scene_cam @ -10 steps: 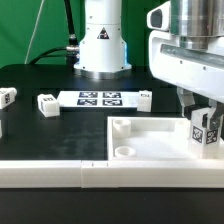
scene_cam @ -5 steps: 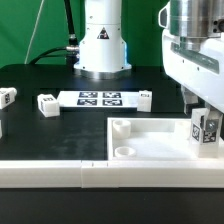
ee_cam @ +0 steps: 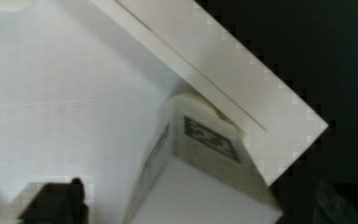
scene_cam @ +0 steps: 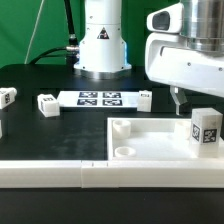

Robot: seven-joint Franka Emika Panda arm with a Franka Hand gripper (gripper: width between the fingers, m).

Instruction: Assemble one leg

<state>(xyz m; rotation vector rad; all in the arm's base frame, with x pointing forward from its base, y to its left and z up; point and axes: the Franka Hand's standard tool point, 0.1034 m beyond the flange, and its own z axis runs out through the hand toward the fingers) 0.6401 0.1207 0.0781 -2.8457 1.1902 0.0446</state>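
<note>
Standing upright in the white panel (scene_cam: 150, 140), the leg (scene_cam: 206, 132) sits in the corner nearest the exterior view's right edge, its black-and-white tag facing out. The end effector (scene_cam: 178, 98) is around the leg's top, with the top between its open fingers. From the wrist view the two dark fingertips (ee_cam: 51, 198) show at either side of the leg's top (ee_cam: 208, 150) with clear space between them and the post, so the fingers stand spread and are not touching it.

To my eye the main step looks done: the leg is planted in its corner of the panel and stands straight without being held. Whether it is fully seated or screwed home in the socket I cannot tell, since its base is hidden behind the panel's raised rim.

Toward the far edge of the dark surface (scene_cam: 60, 130) lie the marker board (scene_cam: 100, 98) and three other loose legs: one just beside the board's right end (scene_cam: 145, 99), one near its left end (scene_cam: 46, 103), and one by the left edge (scene_cam: 8, 96). Those lie well apart from the panel and untouched. Two empty round sockets (scene_cam: 122, 126) show in the panel's left corners.
</note>
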